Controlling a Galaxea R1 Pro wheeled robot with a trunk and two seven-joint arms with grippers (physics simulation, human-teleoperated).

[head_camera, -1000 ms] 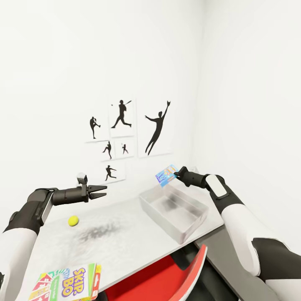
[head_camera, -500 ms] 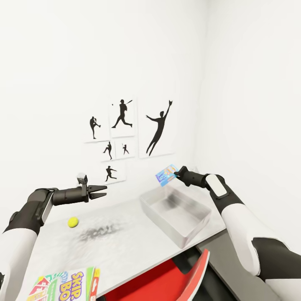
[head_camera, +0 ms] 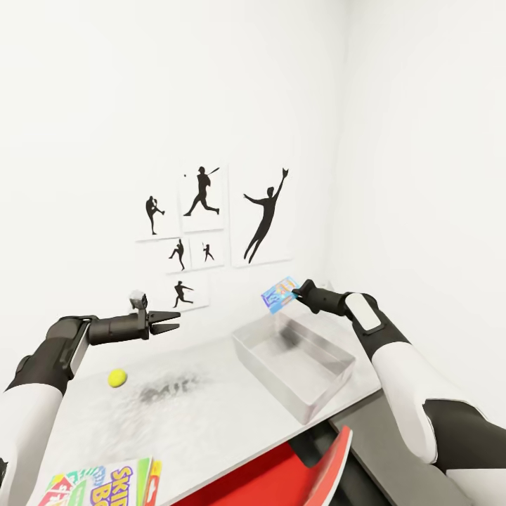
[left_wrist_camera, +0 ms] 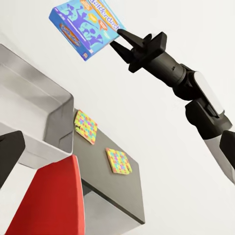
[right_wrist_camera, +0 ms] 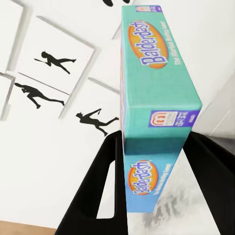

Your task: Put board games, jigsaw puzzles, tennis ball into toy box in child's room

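Blue board game (head_camera: 280, 294), pinched at one edge by the right end effector (head_camera: 298, 291), hangs in free air above the toy box's far rim (head_camera: 270, 323) on the worktop (head_camera: 204, 414), while the left end effector (head_camera: 173, 322) hovers open above it, well apart.

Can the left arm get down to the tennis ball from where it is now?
Probably yes. The left gripper hovers open and empty above the table, with the tennis ball lying in the open just below it. Nothing stands between them.

Blue board game (head_camera: 280, 294) tilted above empty grey toy box (head_camera: 299, 393); tennis ball (head_camera: 117, 379), Skip-Bo box (head_camera: 105, 483), 2 jigsaw puzzles (left_wrist_camera: 86, 126) on counter (head_camera: 204, 414).
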